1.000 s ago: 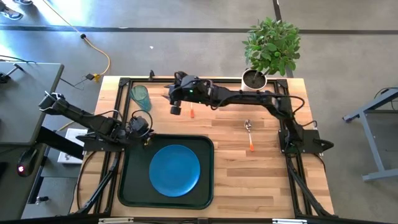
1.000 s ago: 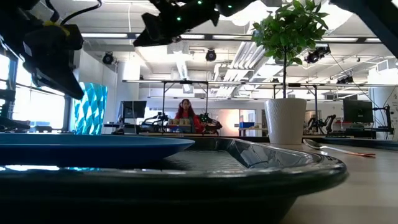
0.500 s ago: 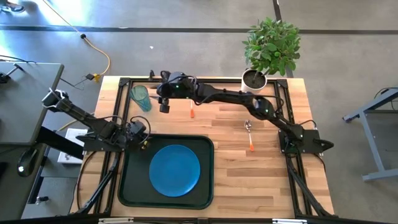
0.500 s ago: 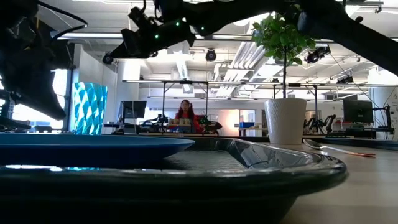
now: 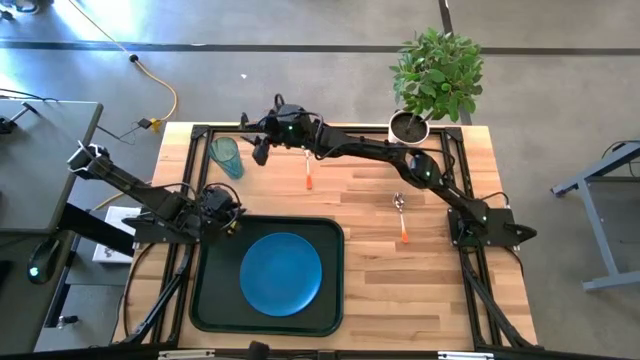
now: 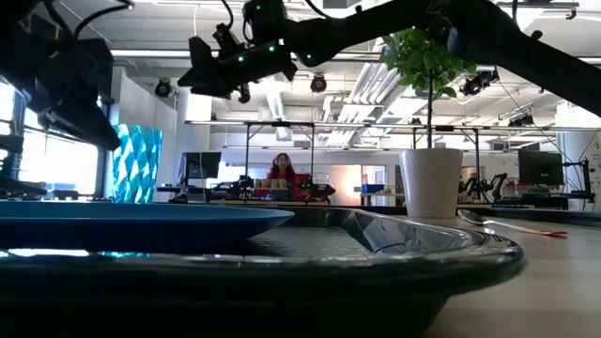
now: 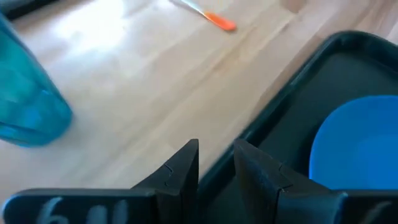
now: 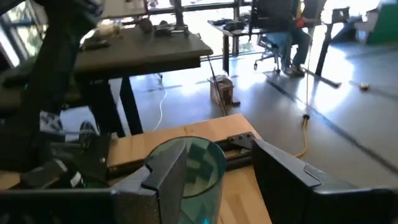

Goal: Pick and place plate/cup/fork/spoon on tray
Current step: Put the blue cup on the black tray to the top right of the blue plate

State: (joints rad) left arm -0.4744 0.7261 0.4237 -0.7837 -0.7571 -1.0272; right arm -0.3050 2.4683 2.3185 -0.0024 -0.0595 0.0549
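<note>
The blue plate point(image 5: 281, 273) lies flat in the dark tray point(image 5: 208, 290). The teal cup point(image 5: 227, 157) stands upright on the table at the far left. My right gripper point(image 5: 258, 153) is open just right of the cup, which shows ahead between its fingers in the right wrist view point(image 8: 189, 171). My left gripper point(image 5: 229, 216) hovers over the tray's far left corner, its fingers point(image 7: 186, 168) a narrow gap apart and empty. The fork point(image 5: 309, 178) lies on the table right of the cup. The spoon point(image 5: 402, 218) lies on the table right of the tray.
A white plant pot point(image 5: 409, 127) with a green plant stands at the table's far right corner. Bare wood lies between the tray and the spoon. In the low view a person point(image 6: 279, 174) sits far behind the table.
My right gripper has moved toward the table's left and far edge, past the fork, and now stands close beside the cup. Its fingers stay open. The cup, fork, spoon and plate have not moved.
</note>
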